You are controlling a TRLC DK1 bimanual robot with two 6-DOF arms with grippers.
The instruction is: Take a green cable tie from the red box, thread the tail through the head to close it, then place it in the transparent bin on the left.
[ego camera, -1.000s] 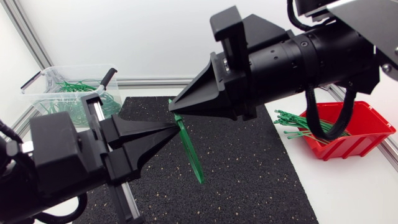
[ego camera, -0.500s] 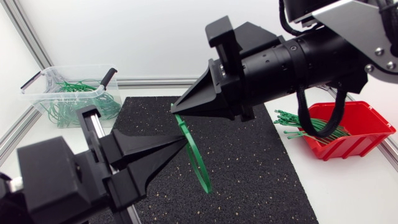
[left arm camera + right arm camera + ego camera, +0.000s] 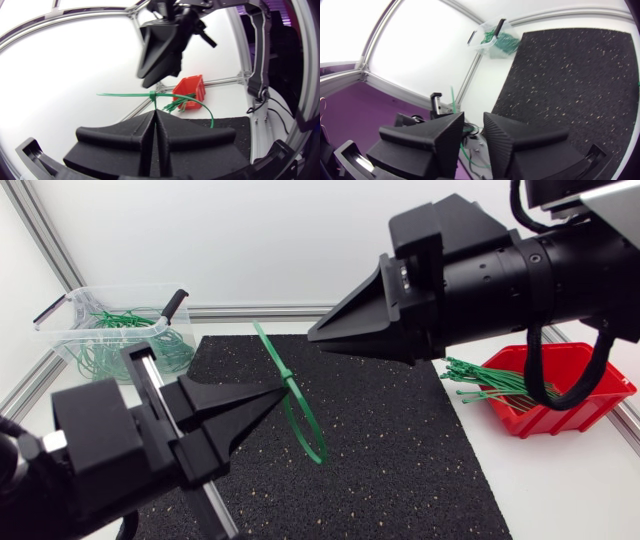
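Well, I am pinching the green cable tie [image 3: 308, 425] in my left gripper [image 3: 283, 389], whose fingers are pressed together on the strap near its head. In the left wrist view the exact spot of the grip is hiding behind the fingertips, so I cannot tell how much strap is lying between them. The tie is hanging above the black mat [image 3: 400, 470] as a closed loop drooping below the tips, with its tail sticking up toward the far side.

My right gripper [image 3: 314, 336] is hovering near the tie, apart from it. From above its fingers are overlapping into one wedge, but the right wrist view is showing them slightly spread with nothing between.

The red box [image 3: 575, 410] is sitting at the mat's right, with spare ties [image 3: 480, 385] poking over its rim and my right arm's black cable [image 3: 505, 365] crossing in front of it. The transparent bin [image 3: 70, 345] is standing at the far left, holding a tangle of green ties too fine to count.
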